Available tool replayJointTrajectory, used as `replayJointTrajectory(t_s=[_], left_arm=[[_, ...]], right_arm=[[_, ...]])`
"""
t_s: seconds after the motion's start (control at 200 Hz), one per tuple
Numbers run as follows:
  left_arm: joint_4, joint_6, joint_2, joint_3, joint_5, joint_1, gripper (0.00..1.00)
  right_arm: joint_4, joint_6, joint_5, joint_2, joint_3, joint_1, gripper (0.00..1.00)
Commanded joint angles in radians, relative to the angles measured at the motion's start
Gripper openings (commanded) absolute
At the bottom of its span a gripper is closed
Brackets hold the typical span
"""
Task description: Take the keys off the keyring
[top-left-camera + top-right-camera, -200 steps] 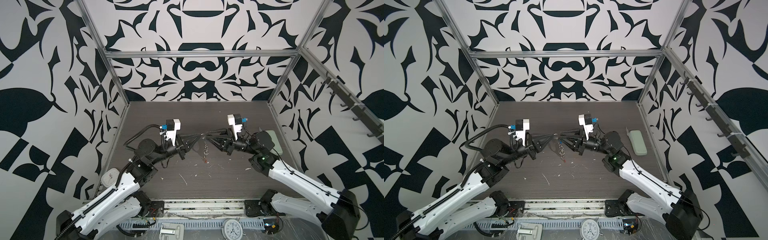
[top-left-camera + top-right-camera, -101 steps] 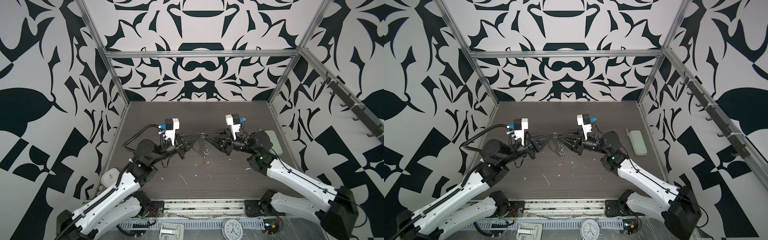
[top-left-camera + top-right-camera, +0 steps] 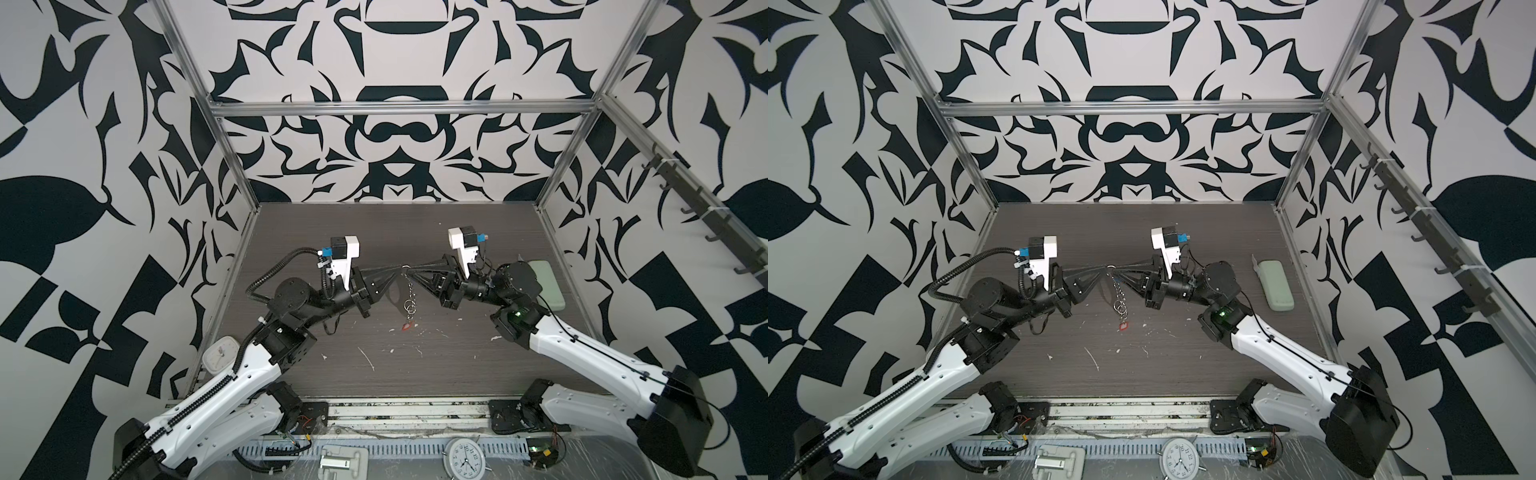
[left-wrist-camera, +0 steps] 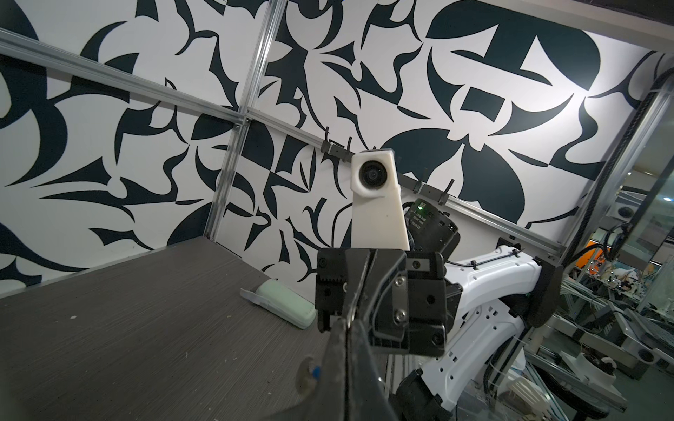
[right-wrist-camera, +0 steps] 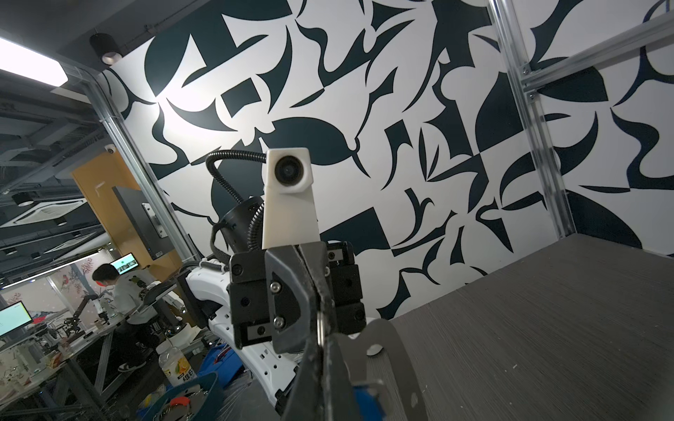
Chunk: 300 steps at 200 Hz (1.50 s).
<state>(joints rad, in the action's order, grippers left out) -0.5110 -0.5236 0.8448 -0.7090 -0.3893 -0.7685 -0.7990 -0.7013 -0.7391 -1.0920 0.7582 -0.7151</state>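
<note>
Left jaws closed, tip to tip with right jaws, keyring loop beside them, white camera above, pale-green case on dark bench.

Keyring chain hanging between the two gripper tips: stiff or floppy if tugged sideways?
Probably floppy: the keyring hangs as separate linked rings, drooping straight down from its top. Likely to swing when tugged, with the red-tagged key weighting its lower end. Seems light: a pinch at the top ring carries it.
</note>
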Motion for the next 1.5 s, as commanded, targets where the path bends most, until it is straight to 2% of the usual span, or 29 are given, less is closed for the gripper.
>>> replayJointTrajectory(t_s=[0.0, 0.02, 0.08, 0.125, 0.165, 0.25, 0.395, 0.45, 0.59, 0.755, 0.84, 0.95, 1.22, 1.495], left_arm=[[0.017, -0.004, -0.010, -0.008, -0.024, -0.003, 0.00], [0.039, -0.002, -0.015, -0.014, -0.022, -0.003, 0.03], [0.115, 0.020, -0.039, -0.025, -0.017, -0.003, 0.26], [0.176, 0.051, -0.063, -0.033, -0.010, -0.003, 0.39], [0.229, 0.070, -0.085, -0.042, 0.003, -0.003, 0.45], [0.351, 0.110, -0.110, -0.078, -0.005, -0.002, 0.49], [0.516, 0.161, -0.065, -0.164, -0.115, -0.002, 0.49], [0.547, 0.167, -0.040, -0.188, -0.166, -0.002, 0.48], [0.638, 0.190, 0.031, -0.249, -0.264, 0.004, 0.39], [0.726, 0.215, 0.083, -0.293, -0.312, 0.008, 0.39], [0.765, 0.231, 0.103, -0.312, -0.325, 0.007, 0.38], [0.809, 0.251, 0.123, -0.341, -0.320, 0.008, 0.32], [0.908, 0.328, 0.155, -0.401, -0.318, 0.008, 0.34], [0.955, 0.352, 0.169, -0.423, -0.347, 0.008, 0.26]], right_arm=[[0.092, 0.052, 0.006, 0.053, 0.070, -0.005, 0.00], [0.139, 0.074, 0.012, 0.063, 0.077, -0.005, 0.00], [0.322, 0.153, 0.027, 0.102, 0.115, -0.006, 0.00], [0.462, 0.224, 0.032, 0.122, 0.155, -0.006, 0.00], [0.590, 0.282, 0.028, 0.132, 0.194, -0.005, 0.00], [0.846, 0.401, 0.008, 0.137, 0.282, -0.005, 0.00], [1.181, 0.552, 0.022, 0.100, 0.421, -0.005, 0.00], [1.245, 0.590, 0.022, 0.083, 0.455, -0.006, 0.00], [1.395, 0.688, -0.004, 0.034, 0.541, -0.007, 0.00], [1.518, 0.765, 0.026, -0.008, 0.627, -0.009, 0.00], [1.551, 0.784, 0.028, -0.032, 0.657, -0.014, 0.00], [1.591, 0.814, 0.027, -0.059, 0.694, -0.031, 0.00], [1.718, 0.890, 0.060, -0.130, 0.792, -0.095, 0.00], [1.738, 0.904, 0.091, -0.132, 0.825, -0.111, 0.00]])
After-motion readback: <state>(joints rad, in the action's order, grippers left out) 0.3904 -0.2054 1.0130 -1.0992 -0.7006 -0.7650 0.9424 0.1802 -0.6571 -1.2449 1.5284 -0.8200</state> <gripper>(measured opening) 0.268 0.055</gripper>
